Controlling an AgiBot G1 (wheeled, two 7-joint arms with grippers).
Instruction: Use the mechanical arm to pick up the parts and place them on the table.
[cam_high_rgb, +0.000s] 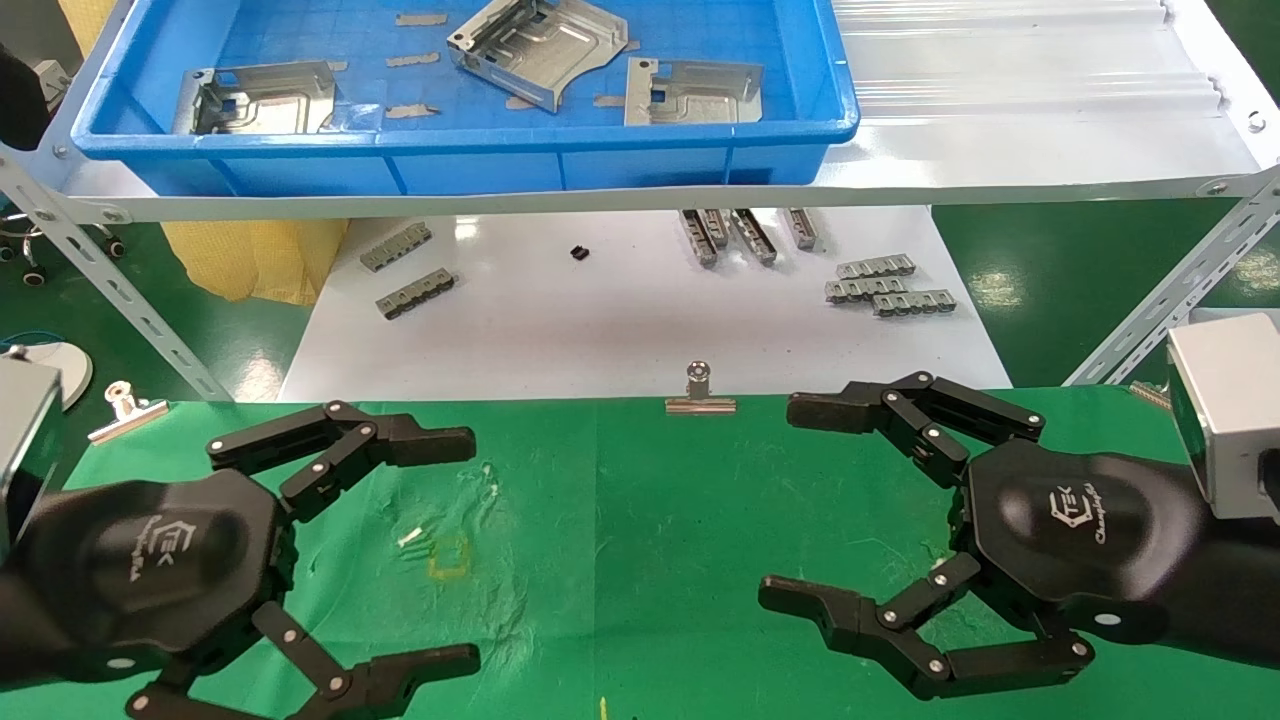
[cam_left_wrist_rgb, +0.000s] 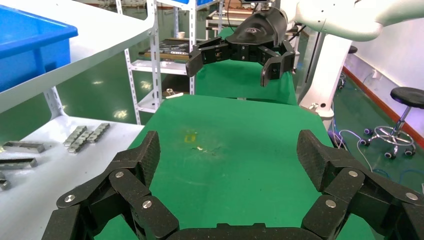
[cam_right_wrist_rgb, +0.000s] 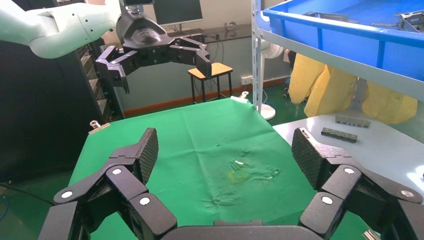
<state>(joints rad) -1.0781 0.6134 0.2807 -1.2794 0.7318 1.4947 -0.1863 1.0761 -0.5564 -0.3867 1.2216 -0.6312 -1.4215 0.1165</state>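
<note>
No parts on table, nothing placed yet. Bin (cam_high_rgb: 140, 140) at 12 o'clock holds all three parts (cam_high_rgb: 540, 40). Left gripper (cam_high_rgb: 470, 545) at 8 o'clock, right gripper (cam_high_rgb: 775, 505) at 4 o'clock: both wide open, empty, hovering over table.

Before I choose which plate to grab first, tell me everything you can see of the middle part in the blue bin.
The middle part is a silver-grey stamped sheet-metal plate, roughly square, with embossed ridges, upturned rim tabs and a curved notch on one edge. It lies turned at an angle to the other two plates, on the floor of the blue bin near the table side, apart from both. Small grey strips lie by it. Neither gripper is near it.
</note>
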